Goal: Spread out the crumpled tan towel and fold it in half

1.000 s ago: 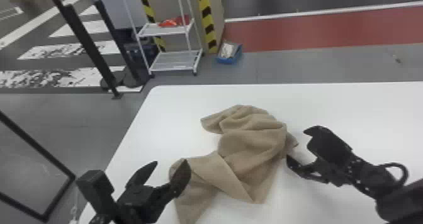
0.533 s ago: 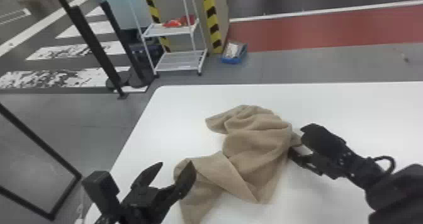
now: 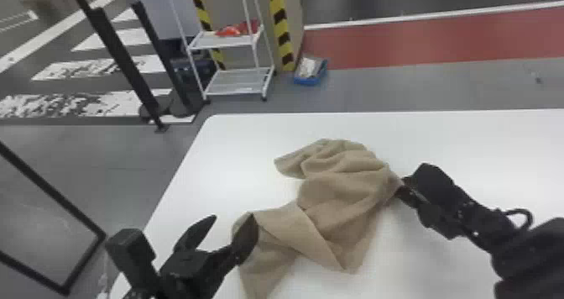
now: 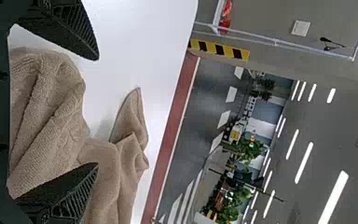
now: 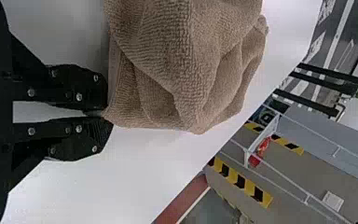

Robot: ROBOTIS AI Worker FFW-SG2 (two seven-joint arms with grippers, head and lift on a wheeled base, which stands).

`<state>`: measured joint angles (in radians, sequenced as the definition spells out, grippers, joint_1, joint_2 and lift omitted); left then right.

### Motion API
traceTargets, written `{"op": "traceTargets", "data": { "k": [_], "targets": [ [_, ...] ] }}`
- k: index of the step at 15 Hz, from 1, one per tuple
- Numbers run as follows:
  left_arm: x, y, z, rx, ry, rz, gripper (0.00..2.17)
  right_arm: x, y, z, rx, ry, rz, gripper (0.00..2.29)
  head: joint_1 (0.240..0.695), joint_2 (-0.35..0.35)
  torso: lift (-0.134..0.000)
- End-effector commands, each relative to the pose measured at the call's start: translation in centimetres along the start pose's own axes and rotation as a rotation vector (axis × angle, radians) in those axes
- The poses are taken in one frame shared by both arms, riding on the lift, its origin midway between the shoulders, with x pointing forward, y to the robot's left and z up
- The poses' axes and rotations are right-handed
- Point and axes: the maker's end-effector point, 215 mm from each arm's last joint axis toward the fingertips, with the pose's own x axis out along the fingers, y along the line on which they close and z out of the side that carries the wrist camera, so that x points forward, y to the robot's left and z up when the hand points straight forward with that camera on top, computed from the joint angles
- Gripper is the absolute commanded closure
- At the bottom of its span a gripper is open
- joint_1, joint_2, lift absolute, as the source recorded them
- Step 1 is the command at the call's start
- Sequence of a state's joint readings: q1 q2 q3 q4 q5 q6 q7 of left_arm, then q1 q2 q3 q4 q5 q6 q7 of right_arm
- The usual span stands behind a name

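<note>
Head view: tan towel [image 3: 344, 193] lies rumpled, right end effector [image 3: 401, 186] pinching it, left end effector [image 3: 233, 216] spread.

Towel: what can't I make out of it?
Lower layers of the towel: head view, hidden under its own folds.
Its near end: head view, cut off by the bottom edge.
Pinched bit: right wrist view, hidden inside the right gripper.
Whether the left gripper touches it: head view, finger covers the spot.

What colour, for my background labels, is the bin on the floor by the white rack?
The bin is blue; the head view shows it best.
</note>
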<state>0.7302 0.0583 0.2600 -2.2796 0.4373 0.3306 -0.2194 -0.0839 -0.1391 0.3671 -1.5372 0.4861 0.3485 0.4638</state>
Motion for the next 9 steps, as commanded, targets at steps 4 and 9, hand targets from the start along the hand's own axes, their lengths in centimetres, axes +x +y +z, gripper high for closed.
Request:
{"op": "traceTargets", "data": {
  "k": [4,9],
  "targets": [
    [-0.1,-0.5,0.1,0.004,-0.003,-0.024,0.16,-8.8,-9.4,-1.1,0.051,-0.001,-0.178,1.67,0.695,0.224,-0.124],
    [1.2,-7.9,-3.0,-0.042,0.126,-0.272,0.16,-14.2,-8.3,-5.0,0.041,0.099,-0.171,1.67,0.695,0.053,-0.124]
  ]
}}
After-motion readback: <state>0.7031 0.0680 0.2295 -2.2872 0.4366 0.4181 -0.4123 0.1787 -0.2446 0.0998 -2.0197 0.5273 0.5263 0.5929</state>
